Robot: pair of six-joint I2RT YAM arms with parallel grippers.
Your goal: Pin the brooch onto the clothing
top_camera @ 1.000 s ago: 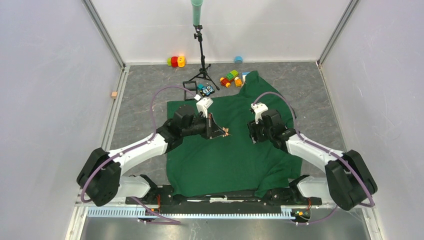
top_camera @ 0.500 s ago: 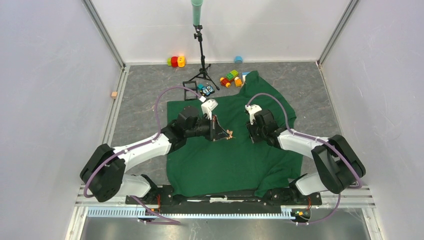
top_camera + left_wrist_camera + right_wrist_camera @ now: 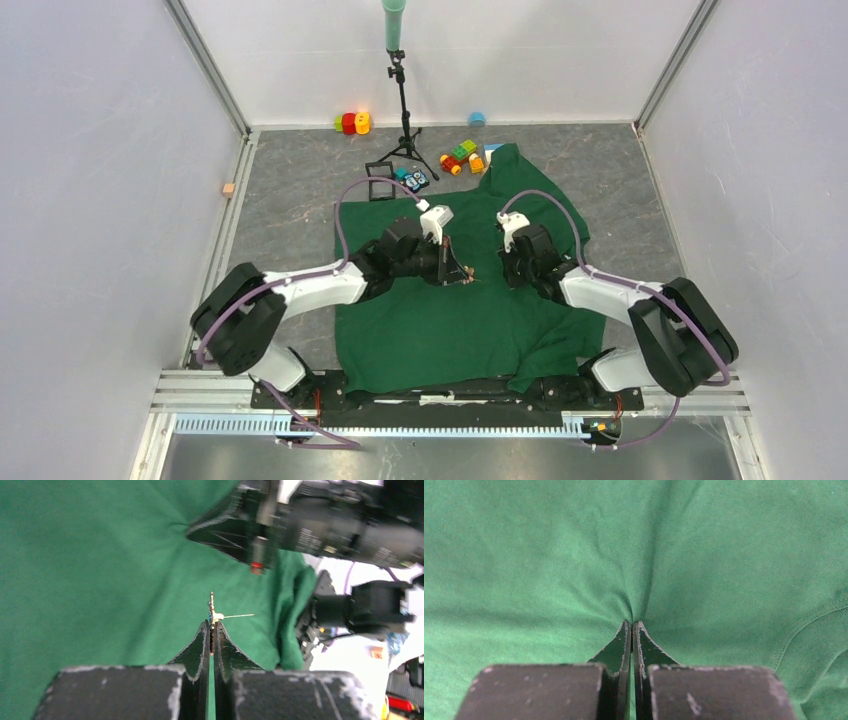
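Note:
The clothing (image 3: 440, 330), a dark green T-shirt, lies spread on the table between both arms. My left gripper (image 3: 462, 274) is shut on the brooch (image 3: 468, 277). In the left wrist view the brooch (image 3: 212, 611) stands edge-on just past the left gripper (image 3: 212, 625), its thin pin pointing right over the clothing (image 3: 100, 555). My right gripper (image 3: 509, 273) is a short way to the right. The right gripper (image 3: 632, 623) is shut on a pinched fold of the clothing (image 3: 549, 555), with creases radiating from its tips. Its black fingers (image 3: 225, 535) show beyond the brooch.
A black tripod stand (image 3: 404, 110) rises behind the shirt. Coloured toy blocks (image 3: 461, 155) lie near it, with others (image 3: 352, 122) at the back wall. A blue cup (image 3: 477, 119), a small black frame (image 3: 381, 180) and a small wooden block (image 3: 229, 189) also sit there. White walls enclose the table.
My right gripper has closed onto a fold of the shirt. My left arm has carried the brooch to the right, closer to the right gripper.

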